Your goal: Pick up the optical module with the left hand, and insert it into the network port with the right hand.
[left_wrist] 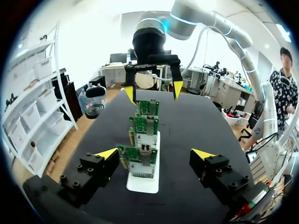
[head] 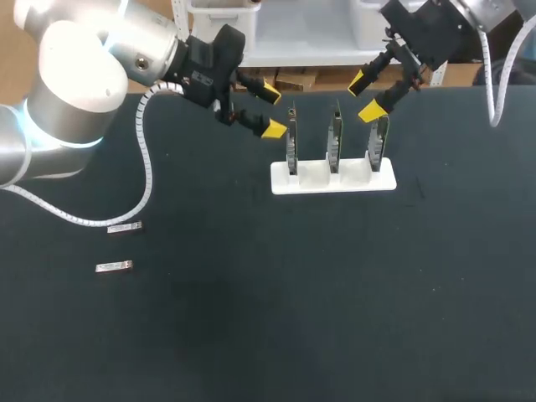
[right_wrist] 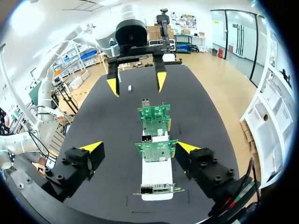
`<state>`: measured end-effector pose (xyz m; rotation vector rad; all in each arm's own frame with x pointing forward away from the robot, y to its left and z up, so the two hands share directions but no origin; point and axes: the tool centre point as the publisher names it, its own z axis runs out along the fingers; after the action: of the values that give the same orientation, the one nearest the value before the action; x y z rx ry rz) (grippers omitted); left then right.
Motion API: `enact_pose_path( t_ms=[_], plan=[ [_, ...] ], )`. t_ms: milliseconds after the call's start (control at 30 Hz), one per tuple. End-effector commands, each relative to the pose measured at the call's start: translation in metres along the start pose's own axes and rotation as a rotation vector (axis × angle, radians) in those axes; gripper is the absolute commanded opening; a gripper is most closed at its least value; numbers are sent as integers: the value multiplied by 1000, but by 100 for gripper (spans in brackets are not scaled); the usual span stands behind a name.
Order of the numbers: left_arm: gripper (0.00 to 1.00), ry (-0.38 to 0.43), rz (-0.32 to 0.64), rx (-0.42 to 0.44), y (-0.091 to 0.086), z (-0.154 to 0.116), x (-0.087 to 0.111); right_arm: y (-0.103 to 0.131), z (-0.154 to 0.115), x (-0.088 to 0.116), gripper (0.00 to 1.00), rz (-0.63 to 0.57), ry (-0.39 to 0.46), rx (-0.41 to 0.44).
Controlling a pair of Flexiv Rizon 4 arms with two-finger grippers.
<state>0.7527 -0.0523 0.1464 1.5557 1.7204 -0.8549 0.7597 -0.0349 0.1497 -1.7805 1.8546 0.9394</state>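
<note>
Three green network cards stand upright in a white stand (head: 332, 177). My left gripper (head: 271, 110) hangs open beside the left card (head: 291, 144), empty; that card (left_wrist: 139, 157) sits just ahead of its fingers in the left wrist view. My right gripper (head: 363, 96) is open and empty just above the right card (head: 379, 142). In the right wrist view that card (right_wrist: 156, 189) lies under the gripper (right_wrist: 139, 147), seen edge-on. Two small silver optical modules (head: 125, 226) (head: 114, 267) lie on the black table at the left.
The stand's white base (left_wrist: 144, 183) rests on the black mat toward the table's far side. A white coiled cable (head: 144, 159) loops along my left arm above the mat. Both grippers face each other across the row of cards.
</note>
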Motion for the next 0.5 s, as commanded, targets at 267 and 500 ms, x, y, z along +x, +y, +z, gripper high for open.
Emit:
enact_pose_path(
  t_ms=[267,500],
  plan=[
    [100,72,78,-108,-20,-75,-1,1,0,0,100,0,0,3],
    [100,220,122,-174,-40,-118,42,1,0,0,100,0,0,3]
  ],
)
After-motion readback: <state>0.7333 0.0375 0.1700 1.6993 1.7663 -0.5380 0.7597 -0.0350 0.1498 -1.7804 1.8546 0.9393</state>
